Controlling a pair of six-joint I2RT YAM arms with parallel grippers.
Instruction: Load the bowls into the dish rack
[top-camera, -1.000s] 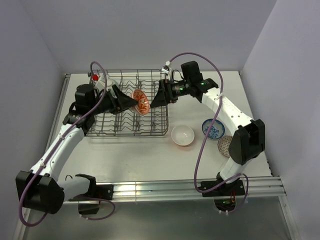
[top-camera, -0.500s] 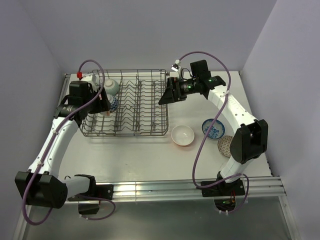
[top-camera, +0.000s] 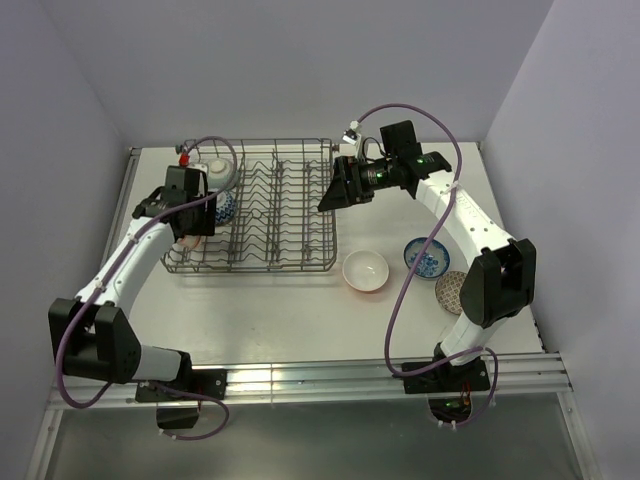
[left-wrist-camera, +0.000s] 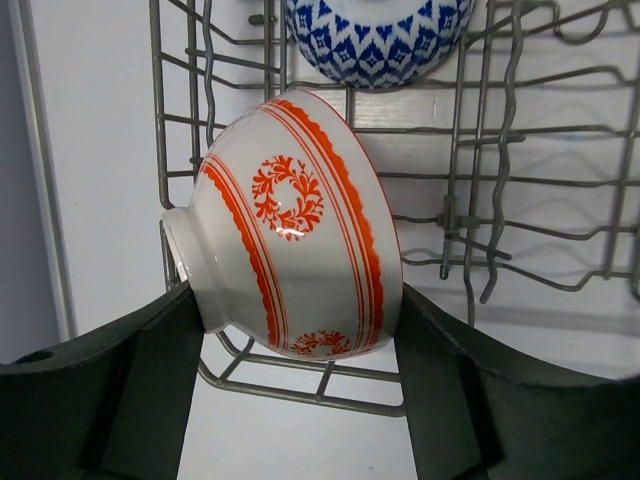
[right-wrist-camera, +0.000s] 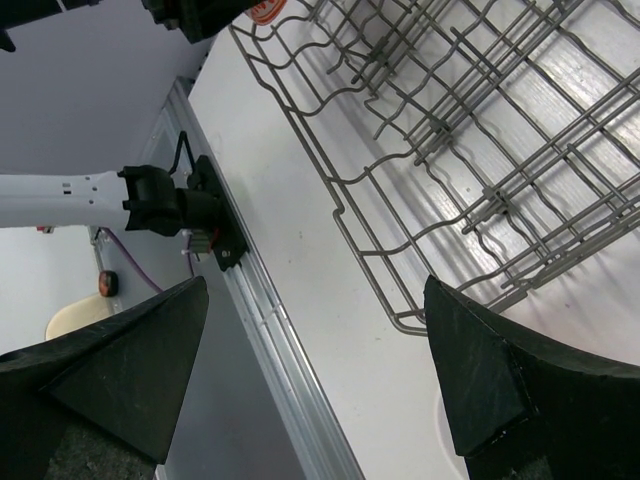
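Bowl (left-wrist-camera: 290, 225), white with red-orange bands and wreaths, tipped sideways, clamped by left gripper (left-wrist-camera: 300, 320) at rack's (top-camera: 290, 215) near-left corner; inside hidden. Right gripper (right-wrist-camera: 315, 300) gaped empty.

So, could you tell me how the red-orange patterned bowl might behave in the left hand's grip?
Its glazed surface looks glossy, so the red-orange bowl may slip in the left hand. Held on its side by foot and rim, it could pivot. Probably rigid ceramic, apt to chip against the wire rack.
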